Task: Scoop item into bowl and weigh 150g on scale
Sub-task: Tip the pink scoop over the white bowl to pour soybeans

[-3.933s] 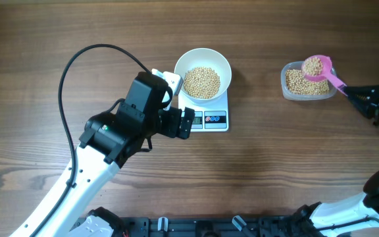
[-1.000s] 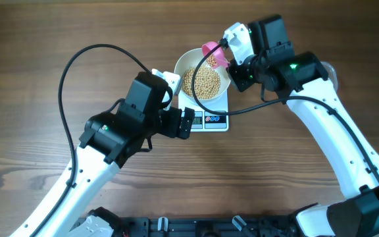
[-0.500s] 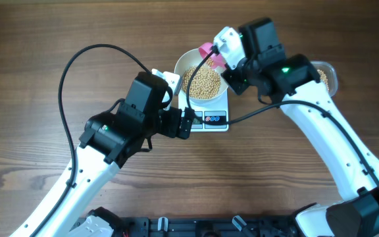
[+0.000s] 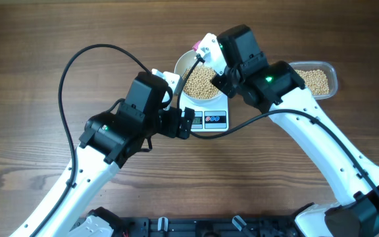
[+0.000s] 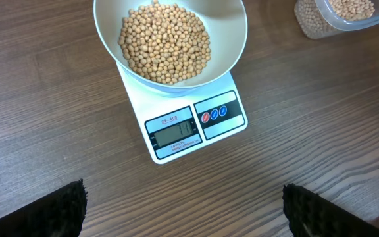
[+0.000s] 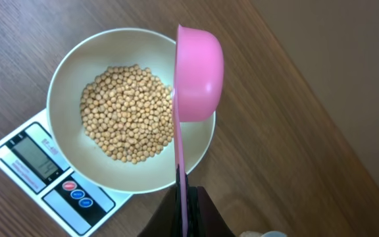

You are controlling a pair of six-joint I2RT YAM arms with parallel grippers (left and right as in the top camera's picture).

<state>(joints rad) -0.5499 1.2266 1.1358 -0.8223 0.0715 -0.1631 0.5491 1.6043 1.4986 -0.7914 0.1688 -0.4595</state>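
The right gripper (image 6: 186,209) is pinched on the handle of a pink scoop (image 6: 199,72) turned on edge over the white bowl (image 6: 61,89) of beans (image 6: 127,115), which stands on the scale (image 6: 41,158); the left gripper (image 5: 186,210) hangs spread wide beside it.

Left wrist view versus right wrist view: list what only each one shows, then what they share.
Only the left wrist view: the left fingers, spread wide at the bottom corners.
Only the right wrist view: the pink scoop, tipped on edge over the bowl's rim and gripped by the right fingers.
Both: the white bowl of beans sitting on the scale, and the clear tub of beans, just a corner of it in the right wrist view.
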